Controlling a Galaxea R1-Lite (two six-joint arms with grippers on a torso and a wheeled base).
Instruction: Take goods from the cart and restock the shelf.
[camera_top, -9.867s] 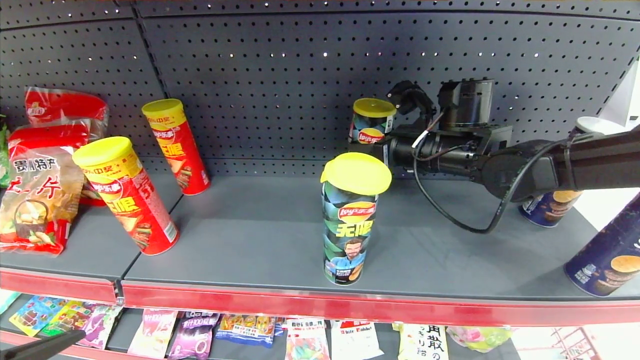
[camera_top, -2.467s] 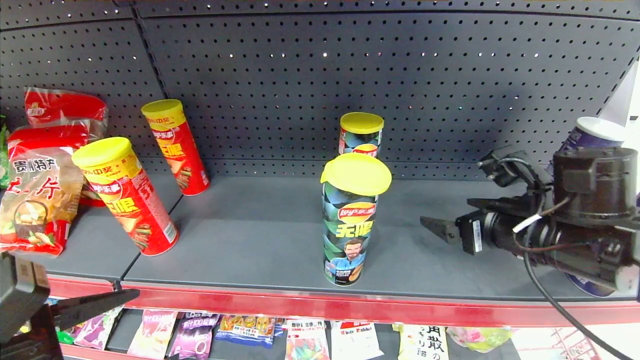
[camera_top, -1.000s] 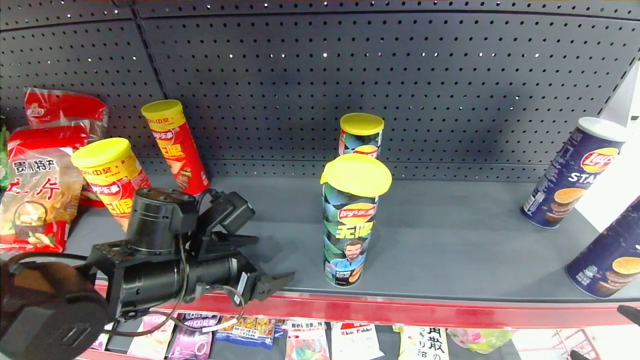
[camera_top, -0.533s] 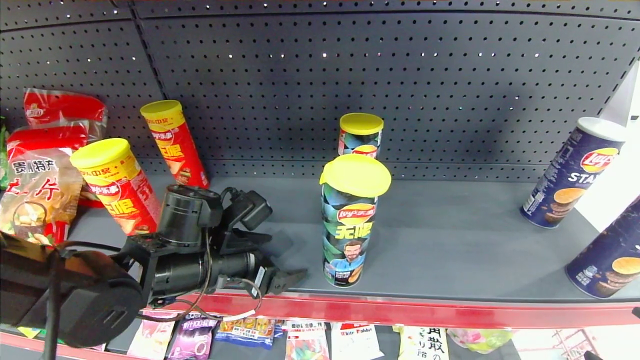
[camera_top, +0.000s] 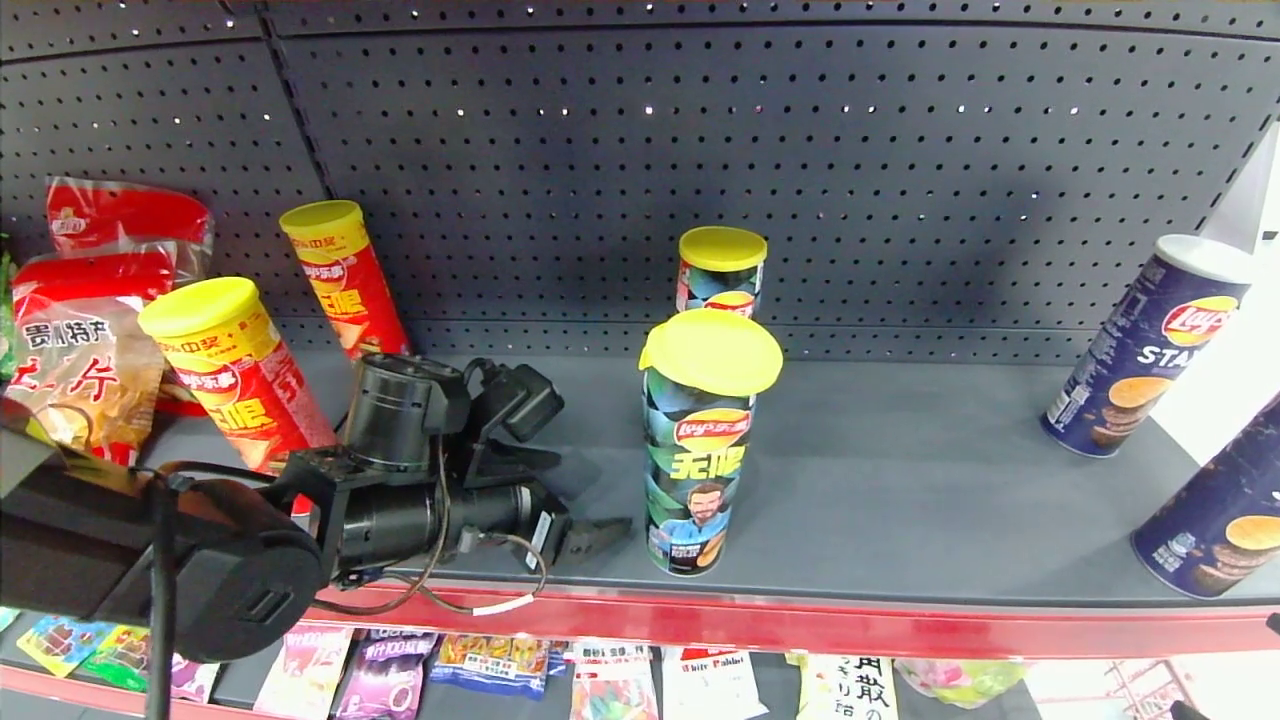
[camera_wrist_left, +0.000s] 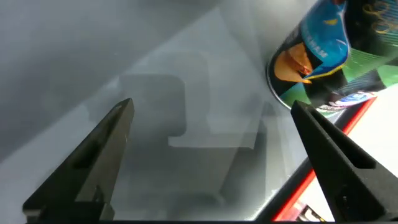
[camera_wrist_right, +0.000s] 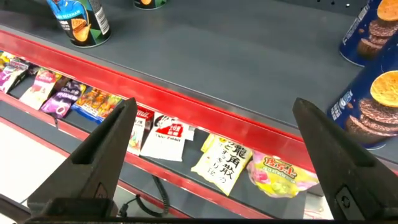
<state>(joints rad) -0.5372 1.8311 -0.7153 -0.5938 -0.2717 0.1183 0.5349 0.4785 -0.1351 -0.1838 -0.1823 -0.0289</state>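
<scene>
Two green-and-black chip cans with yellow lids stand on the grey shelf (camera_top: 900, 480), one at the front (camera_top: 700, 450) and one behind it by the pegboard (camera_top: 722, 270). My left gripper (camera_top: 590, 510) lies low over the shelf just left of the front can, open and holding nothing. The left wrist view shows that gripper (camera_wrist_left: 211, 106) with its fingers wide apart and the can's base (camera_wrist_left: 317, 68) just beyond one tip. My right gripper (camera_wrist_right: 216, 102) is open and empty, hanging in front of the shelf's red edge (camera_wrist_right: 205, 102).
Two red cans (camera_top: 235, 375) (camera_top: 345, 290) and snack bags (camera_top: 80, 370) stand at the left. Two blue cans (camera_top: 1150, 340) (camera_top: 1215, 510) are at the right. Packets (camera_top: 610, 680) line the lower shelf. Bare shelf lies between the green cans and the blue ones.
The right gripper let go of the rear green can and drew back off the shelf. The left arm came down and moved right toward the front green can.
</scene>
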